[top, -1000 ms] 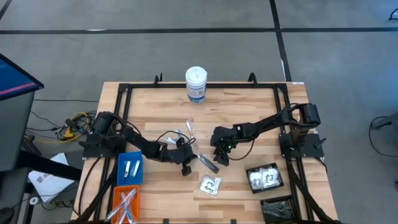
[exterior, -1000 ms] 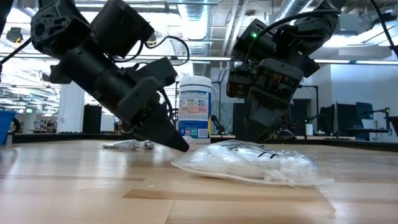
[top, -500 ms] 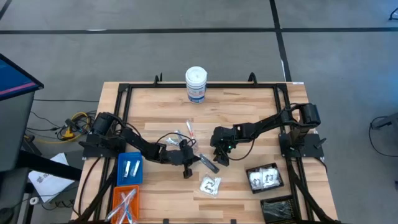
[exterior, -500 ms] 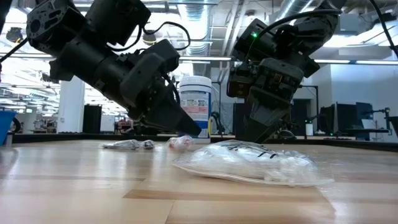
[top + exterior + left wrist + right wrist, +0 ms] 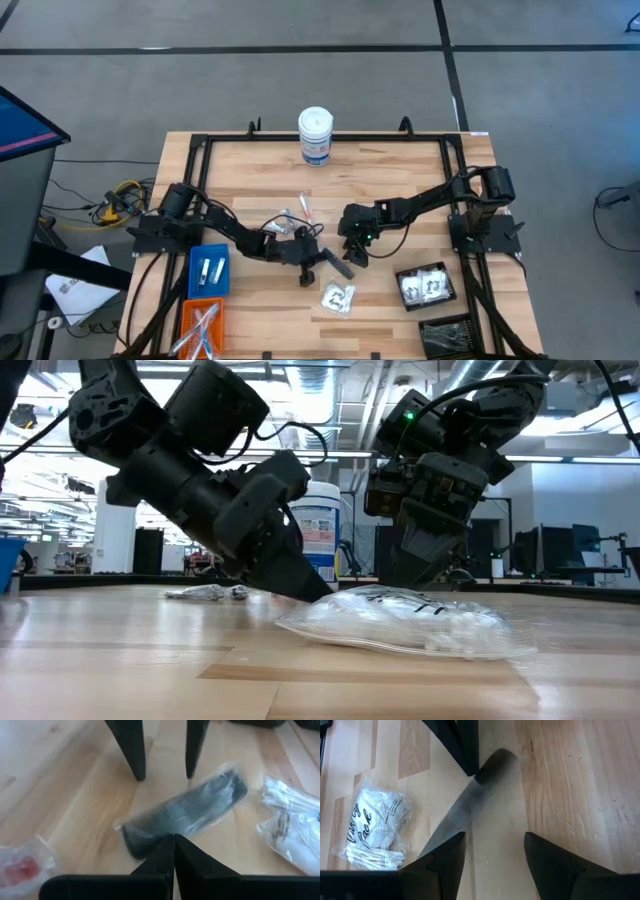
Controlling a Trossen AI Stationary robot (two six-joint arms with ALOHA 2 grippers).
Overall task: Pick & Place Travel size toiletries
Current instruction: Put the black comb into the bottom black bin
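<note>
The slim dark piece sealed in a clear crinkly wrapper (image 5: pixel 187 812) lies flat on the wooden-slat bench (image 5: pixel 400 180), near its middle, between the two grippers. In the high view its long axis is seen to run diagonally, one end toward the left arm and the far edge, the other toward the near right corner. The left gripper (image 5: pixel 310 262) is pressed to the bench at the piece's left end, its fingers (image 5: pixel 175 855) shut tight together and holding nothing. The right gripper (image 5: pixel 352 250) hangs just above the piece's other side, its fingers (image 5: pixel 545 855) spread well apart and empty, the dark shape beside them.

A slip is judged the main risk: the wrapper is slick, and a push from the closed left tips could spin or slide the piece away from the right fingers. A collision is also possible, since the two grippers are very close. The clear packet of white swabs (image 5: pixel 338 296) lies just beside and could be caught or dragged along.
</note>
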